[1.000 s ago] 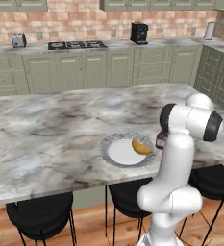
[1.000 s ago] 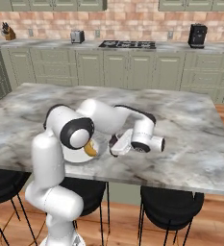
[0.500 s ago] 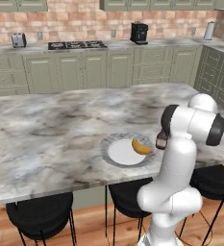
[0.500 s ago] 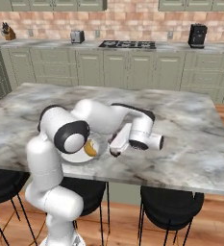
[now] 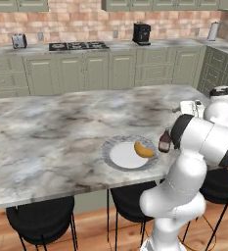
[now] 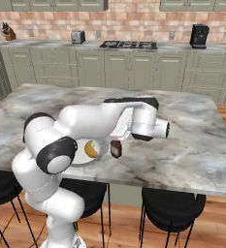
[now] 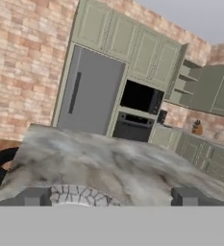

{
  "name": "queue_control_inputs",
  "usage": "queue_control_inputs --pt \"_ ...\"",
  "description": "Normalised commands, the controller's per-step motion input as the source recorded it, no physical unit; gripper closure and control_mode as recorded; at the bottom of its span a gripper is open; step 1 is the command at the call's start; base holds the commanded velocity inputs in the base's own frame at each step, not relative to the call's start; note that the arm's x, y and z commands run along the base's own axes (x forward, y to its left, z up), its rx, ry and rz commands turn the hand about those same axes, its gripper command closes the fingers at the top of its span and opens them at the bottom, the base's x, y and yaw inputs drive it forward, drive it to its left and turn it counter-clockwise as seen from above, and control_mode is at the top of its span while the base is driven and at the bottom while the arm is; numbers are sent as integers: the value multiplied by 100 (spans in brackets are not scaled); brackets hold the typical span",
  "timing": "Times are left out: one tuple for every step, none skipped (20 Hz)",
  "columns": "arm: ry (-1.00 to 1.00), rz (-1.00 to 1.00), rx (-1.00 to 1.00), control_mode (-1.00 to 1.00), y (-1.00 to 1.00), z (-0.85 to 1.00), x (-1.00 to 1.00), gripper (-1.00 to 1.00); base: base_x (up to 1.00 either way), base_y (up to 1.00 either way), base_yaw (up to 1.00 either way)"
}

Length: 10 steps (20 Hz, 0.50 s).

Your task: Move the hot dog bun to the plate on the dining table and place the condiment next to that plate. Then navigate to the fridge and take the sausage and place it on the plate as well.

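Note:
The hot dog bun [image 5: 144,149] lies on the right side of the grey patterned plate [image 5: 116,157] on the marble dining table; it also shows as the bun [image 6: 90,148] on the plate [image 6: 78,157]. A dark condiment bottle [image 5: 164,141] stands upright just right of the plate, seen too as the bottle [image 6: 116,148]. My gripper [image 6: 119,134] hovers above and behind the bottle, apart from it. In the hand view my gripper [image 7: 111,197] is open, fingertips [image 7: 36,196] wide apart and empty, with the plate's rim [image 7: 80,194] low between them.
The hand view looks across the table at a steel fridge [image 7: 89,91] and a wall oven [image 7: 140,98] by a brick wall. Black stools [image 5: 39,228] stand under the table's near edge [image 5: 47,193]. Cabinets and a stove [image 5: 79,46] line the back wall.
My gripper has let go of the condiment bottle and risen away from it; the bottle now stands free beside the plate. The arm's elbow has swung.

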Motion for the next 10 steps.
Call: queue_control_inputs --pt "12 -1 0 -100 78 100 -100 -100 0 0 0" --pt "15 -4 0 -100 95 100 -100 -100 0 0 0" --pt "20 -9 0 -100 100 100 -100 -100 0 0 0" --pt "20 -12 0 -100 100 100 -100 -100 0 0 0" --pt "24 -17 0 -100 100 100 -100 -100 0 0 0" --pt "27 -22 0 -100 100 100 -100 -100 0 0 0" --pt "31 -28 0 -100 100 100 -100 -100 0 0 0" --pt "31 -33 1 -100 85 100 -98 -100 0 0 0" --pt "33 -38 6 -100 67 100 -92 -100 0 0 0" --pt "35 -41 7 -100 49 99 -86 -100 0 0 0"
